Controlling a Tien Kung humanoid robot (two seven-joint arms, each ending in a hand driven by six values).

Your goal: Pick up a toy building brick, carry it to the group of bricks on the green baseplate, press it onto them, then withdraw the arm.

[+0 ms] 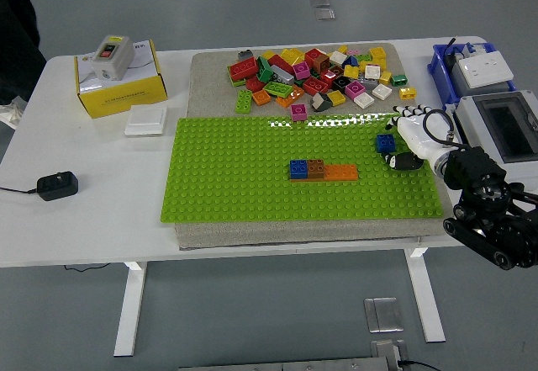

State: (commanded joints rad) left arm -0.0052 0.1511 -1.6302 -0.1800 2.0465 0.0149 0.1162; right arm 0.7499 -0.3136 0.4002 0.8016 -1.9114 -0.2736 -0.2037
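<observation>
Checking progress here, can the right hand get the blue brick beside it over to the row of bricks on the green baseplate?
Probably yes: the right hand is open beside the blue brick, and only bare green baseplate lies between it and the row of bricks.

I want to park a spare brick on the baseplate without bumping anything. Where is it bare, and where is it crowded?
The green baseplate is bare left of the row of bricks and along its near edge. Crowded: its far edge beside the loose brick pile, and the right end, where the right hand is open beside a blue brick.
</observation>
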